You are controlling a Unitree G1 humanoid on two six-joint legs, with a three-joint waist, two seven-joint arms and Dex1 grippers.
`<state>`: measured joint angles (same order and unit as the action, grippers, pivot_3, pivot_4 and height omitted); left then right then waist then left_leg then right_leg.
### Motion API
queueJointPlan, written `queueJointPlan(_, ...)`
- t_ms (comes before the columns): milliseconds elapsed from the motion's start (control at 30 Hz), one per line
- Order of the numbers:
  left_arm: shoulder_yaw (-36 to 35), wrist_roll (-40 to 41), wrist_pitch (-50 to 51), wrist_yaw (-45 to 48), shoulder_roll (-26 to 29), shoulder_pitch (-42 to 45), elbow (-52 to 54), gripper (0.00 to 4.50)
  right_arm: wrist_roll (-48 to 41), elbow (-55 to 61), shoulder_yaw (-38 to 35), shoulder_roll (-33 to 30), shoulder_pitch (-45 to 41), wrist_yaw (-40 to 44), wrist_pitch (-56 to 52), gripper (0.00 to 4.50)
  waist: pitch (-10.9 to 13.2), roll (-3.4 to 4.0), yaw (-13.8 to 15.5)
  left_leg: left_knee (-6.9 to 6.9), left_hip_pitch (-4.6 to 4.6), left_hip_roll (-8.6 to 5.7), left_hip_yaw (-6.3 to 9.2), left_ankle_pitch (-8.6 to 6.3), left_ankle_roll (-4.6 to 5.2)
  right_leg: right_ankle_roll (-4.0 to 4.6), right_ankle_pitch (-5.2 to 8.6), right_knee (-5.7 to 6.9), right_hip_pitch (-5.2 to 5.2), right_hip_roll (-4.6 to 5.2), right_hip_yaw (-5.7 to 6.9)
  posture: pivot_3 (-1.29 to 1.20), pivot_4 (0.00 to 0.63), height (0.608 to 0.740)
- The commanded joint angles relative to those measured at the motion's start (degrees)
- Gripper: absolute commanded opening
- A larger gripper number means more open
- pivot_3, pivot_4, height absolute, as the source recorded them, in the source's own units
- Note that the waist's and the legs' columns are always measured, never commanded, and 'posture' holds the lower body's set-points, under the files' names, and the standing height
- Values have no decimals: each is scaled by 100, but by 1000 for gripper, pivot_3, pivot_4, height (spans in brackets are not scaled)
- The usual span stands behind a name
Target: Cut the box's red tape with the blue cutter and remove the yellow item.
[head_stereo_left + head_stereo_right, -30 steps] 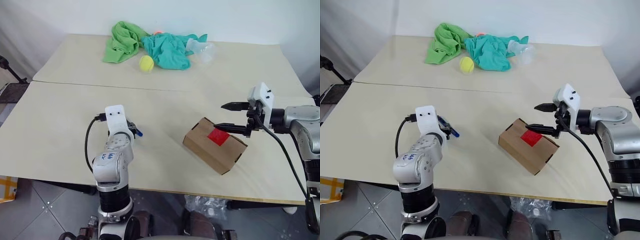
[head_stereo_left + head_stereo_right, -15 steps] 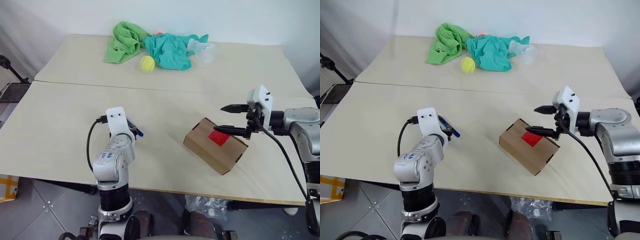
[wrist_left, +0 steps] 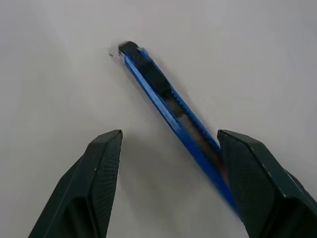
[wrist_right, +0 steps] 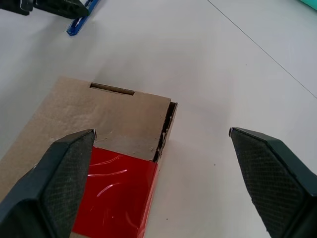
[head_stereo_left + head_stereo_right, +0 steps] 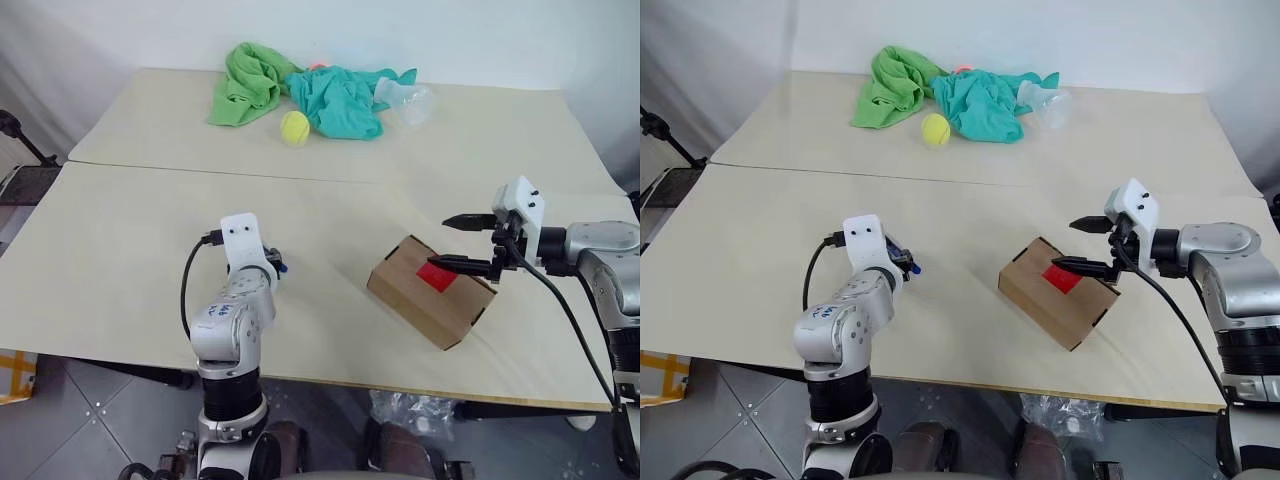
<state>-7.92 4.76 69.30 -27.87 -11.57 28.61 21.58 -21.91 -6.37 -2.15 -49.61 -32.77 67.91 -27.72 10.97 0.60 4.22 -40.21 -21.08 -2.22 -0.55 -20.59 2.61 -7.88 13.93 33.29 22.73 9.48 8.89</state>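
Your left gripper point(image 3: 168, 148) is angled down over the table point(image 5: 130, 240), jaws apart. The blue cutter point(image 3: 168, 106) lies flat on the table between the fingers, running diagonally and right against one finger point(image 3: 257, 183); whether it's actually clamped, can't tell. From the head camera you see only the cutter's tip poking out past the wrist on the side toward the box point(image 5: 432, 291).

Your right gripper point(image 5: 468, 243) reaches in from the right, pointing left and slightly down, jaws wide with nothing between them. One finger point(image 4: 64, 178) hangs over the red tape point(image 4: 116, 196), the other point(image 4: 272, 173) over bare table beyond the box's edge. Contact with the box: can't tell.

Box sits closed on the near right of the table, turned at an angle, tape intact across the flap seam.
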Motion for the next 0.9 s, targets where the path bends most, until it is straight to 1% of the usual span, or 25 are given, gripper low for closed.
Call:
queueJointPlan(33,9,156,-159,-81,-932,429,-12,3215,-71,197,-128,-40,-47,-2,8,4500,0,0,-1,0,0,0,0,0,0,0,0,0,0,0,1,0,150,740)
queueJointPlan(267,176,343,-457,-73,-838,573,-242,3215,-69,208,-131,-25,-28,-24,13,4500,0,0,22,-5,0,0,-1,0,0,0,0,2,-1,0,0,0,150,740)
queueJointPlan(400,114,459,-459,-112,-910,557,-381,3215,-64,216,-140,-31,17,-35,27,4500,0,0,22,-4,0,0,-1,0,0,0,0,1,0,0,0,0,150,740)
queueJointPlan(467,-45,573,-451,-198,-1052,622,-557,3215,-72,239,-146,-32,31,-48,12,4500,-1,1,26,-4,0,0,-1,0,0,0,0,2,-1,0,0,0,150,740)
queueJointPlan(633,-165,773,-335,-441,-1099,726,-822,3215,-84,270,-164,-52,64,-71,-10,4500,-9,16,20,-5,15,0,-3,0,-1,0,0,4,-11,1,-4,0,150,740)
queueJointPlan(733,-189,779,-37,-628,-1098,773,-894,3215,-95,304,-183,-62,98,-83,-26,4500,-13,22,21,-5,21,0,-6,0,-2,0,0,6,-14,1,-8,0,150,740)
queueJointPlan(833,-367,783,227,-867,-1197,762,-891,2657,-92,301,-193,-67,108,-90,-28,4500,-22,37,18,-2,30,-1,-10,-2,-5,0,0,5,-19,1,-13,0,150,740)
queueJointPlan(900,-473,823,394,-962,-1246,753,-849,2095,-91,304,-196,-65,114,-94,-30,4500,-25,41,14,14,54,-2,-22,-3,-6,0,0,5,-30,0,-25,0,150,740)
